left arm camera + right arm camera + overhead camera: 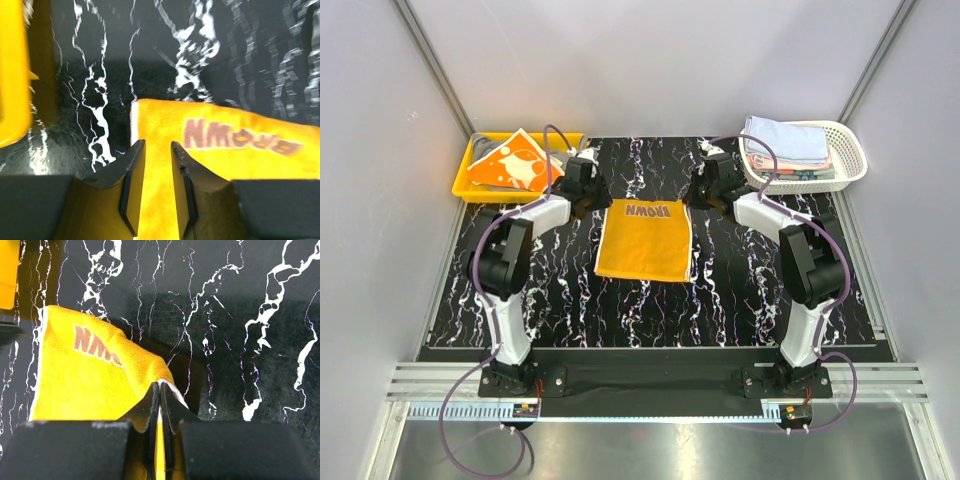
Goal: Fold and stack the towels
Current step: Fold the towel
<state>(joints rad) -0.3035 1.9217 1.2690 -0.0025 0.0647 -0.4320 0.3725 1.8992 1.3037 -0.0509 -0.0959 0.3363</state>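
Note:
An orange towel (643, 240) with brown lettering lies spread on the black marbled mat (740, 290) between the two arms. My left gripper (600, 197) hovers over the towel's far left corner. In the left wrist view its jaws (157, 145) stand open, with the cloth (225, 155) lying flat beneath the gap. My right gripper (698, 196) is at the far right corner. In the right wrist view it (160, 386) is shut on that corner of the towel (85, 380), which is pinched up off the mat.
A yellow tray (466, 186) at the back left holds an orange-and-white patterned towel (515, 160). A white lattice basket (852, 160) at the back right holds a pile topped by a light blue towel (785, 138). Grey walls close in both sides.

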